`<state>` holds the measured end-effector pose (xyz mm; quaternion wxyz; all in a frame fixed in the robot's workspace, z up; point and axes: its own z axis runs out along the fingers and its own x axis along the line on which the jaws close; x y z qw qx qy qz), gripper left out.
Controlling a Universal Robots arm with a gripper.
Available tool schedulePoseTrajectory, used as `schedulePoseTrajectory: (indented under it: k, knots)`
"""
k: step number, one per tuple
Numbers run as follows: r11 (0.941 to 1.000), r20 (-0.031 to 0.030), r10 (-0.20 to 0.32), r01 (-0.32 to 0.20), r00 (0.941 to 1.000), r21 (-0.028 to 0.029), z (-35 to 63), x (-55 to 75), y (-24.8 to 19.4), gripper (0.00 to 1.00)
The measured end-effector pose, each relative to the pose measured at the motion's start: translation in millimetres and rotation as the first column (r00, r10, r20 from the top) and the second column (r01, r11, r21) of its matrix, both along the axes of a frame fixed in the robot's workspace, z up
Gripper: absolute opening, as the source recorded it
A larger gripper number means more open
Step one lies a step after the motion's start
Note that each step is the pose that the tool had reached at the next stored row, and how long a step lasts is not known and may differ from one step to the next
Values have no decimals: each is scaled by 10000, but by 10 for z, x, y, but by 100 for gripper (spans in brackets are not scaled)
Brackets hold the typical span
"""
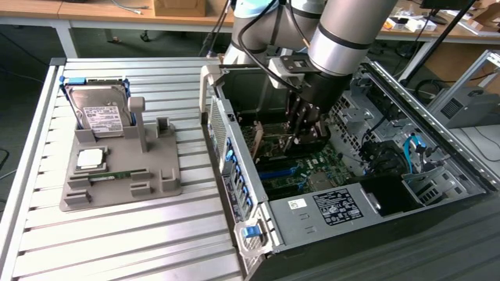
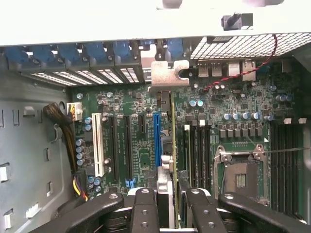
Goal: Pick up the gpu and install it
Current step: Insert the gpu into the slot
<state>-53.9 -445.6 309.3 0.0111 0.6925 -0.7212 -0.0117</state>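
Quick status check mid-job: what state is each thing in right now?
gpu: held edge-on by the hand, over the motherboard by the blue slot.
hand: shut on the gpu, down inside the case.
computer case: side open, motherboard exposed.
hard drive: standing in the grey holder, untouched.
memory stick: lying flat in the holder.

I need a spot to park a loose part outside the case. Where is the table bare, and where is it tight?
Bare slatted table lies in front of the grey parts tray, up to the computer case. A narrower strip runs between tray and case. Crowded: the tray's hard drive, and inside the case, where the hand holds the gpu over the motherboard.
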Motion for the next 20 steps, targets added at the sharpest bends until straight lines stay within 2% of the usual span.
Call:
schedulePoseTrajectory:
  k: [20]
  knots:
    - [10000,0,4,-4,10000,1,-46,-35,-1,27]
